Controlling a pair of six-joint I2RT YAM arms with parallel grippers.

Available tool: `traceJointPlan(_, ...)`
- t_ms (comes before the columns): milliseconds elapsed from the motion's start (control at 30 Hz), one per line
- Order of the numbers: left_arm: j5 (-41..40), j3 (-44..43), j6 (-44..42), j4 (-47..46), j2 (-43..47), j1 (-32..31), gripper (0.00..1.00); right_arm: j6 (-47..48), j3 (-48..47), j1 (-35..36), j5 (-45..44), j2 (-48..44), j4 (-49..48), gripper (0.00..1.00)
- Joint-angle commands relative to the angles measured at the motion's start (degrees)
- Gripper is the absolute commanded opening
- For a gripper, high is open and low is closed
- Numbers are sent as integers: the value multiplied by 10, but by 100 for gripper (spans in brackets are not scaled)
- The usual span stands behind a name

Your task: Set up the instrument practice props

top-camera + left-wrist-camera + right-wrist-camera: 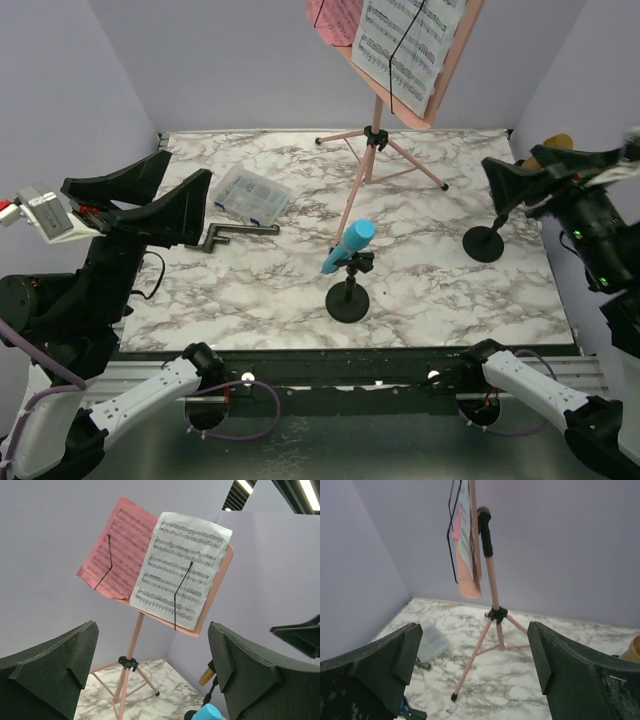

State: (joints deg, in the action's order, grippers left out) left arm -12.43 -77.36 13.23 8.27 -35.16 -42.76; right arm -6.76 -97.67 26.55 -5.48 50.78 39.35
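Observation:
The pink music rack point(440, 75) stands on its tripod legs point(372, 150) at the back of the table. It holds a white sheet-music page point(410, 40) and a pink page point(333, 20) under black wire clips. A blue microphone point(349, 246) rests tilted in a black round-based mount point(348, 302) at the centre. A second mount point(484, 243) stands at the right. The gold microphone point(556, 143) is mostly hidden behind my right gripper point(512, 166), and in the left wrist view the gold microphone point(206, 676) tops a thin black stem. My left gripper point(188, 168) hovers at the left. Both are open and empty.
A small clear plastic compartment box point(250, 195) lies at the back left, with a black L-shaped bracket point(235, 234) just in front of it. Purple walls close in the marble table point(450, 290) on three sides.

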Motion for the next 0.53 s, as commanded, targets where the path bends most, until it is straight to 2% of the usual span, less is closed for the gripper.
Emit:
traceJointPlan(0, -6, -35, -33, 26, -17, 0, 99, 34, -38, 0, -28, -33, -30, 100)
traceJointPlan(233, -3, -67, -44, 26, -7, 0, 99, 48, -61, 1, -74, -80, -83, 100)
traceJointPlan(400, -15, -69, -51, 25, 1, -1, 99, 58, -50, 1, -47, -104, -97, 100)
traceJointPlan(500, -14, -69, -46, 26, 3, 0, 99, 48, -55, 1, -63, -97, -82, 100)
